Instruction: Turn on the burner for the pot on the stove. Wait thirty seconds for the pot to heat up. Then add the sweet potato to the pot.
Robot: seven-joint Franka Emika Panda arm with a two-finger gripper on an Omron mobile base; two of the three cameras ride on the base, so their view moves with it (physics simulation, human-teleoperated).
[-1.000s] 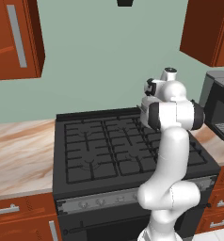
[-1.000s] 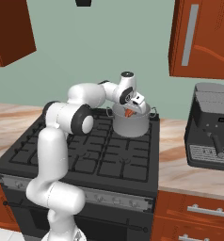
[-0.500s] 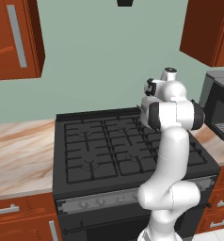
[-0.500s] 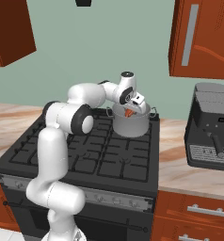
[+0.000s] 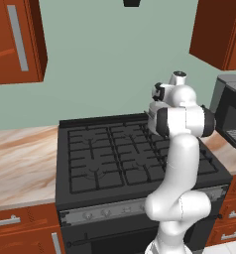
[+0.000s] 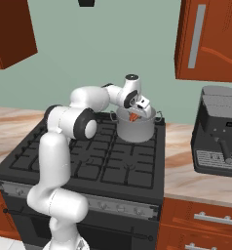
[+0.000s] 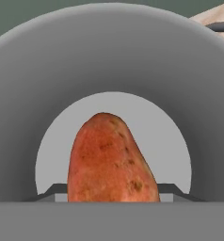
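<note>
Stove (image 6: 88,161) | one pot (image 6: 136,128) | one sweet potato (image 7: 111,160) in jaws

Pot (image 6: 136,128) showing as smooth silver-grey metal, satin sheen outside; inner wall (image 7: 109,56) reading matt, even grey. Sweet potato (image 7: 111,160) showing rough, mottled orange-red skin with darker flecks, dull finish. Stove (image 5: 125,158) carrying matt black grates over dark top, brushed silver metal knob strip along front. Bench (image 5: 21,158) appearing as polished marbled stone, beige and cream veining. Cabinets (image 6: 210,39) looking like glossy reddish wood with matt grey metal handles. Coffee machine (image 6: 218,132) wearing dark grey plastic, semi-matt.
</note>
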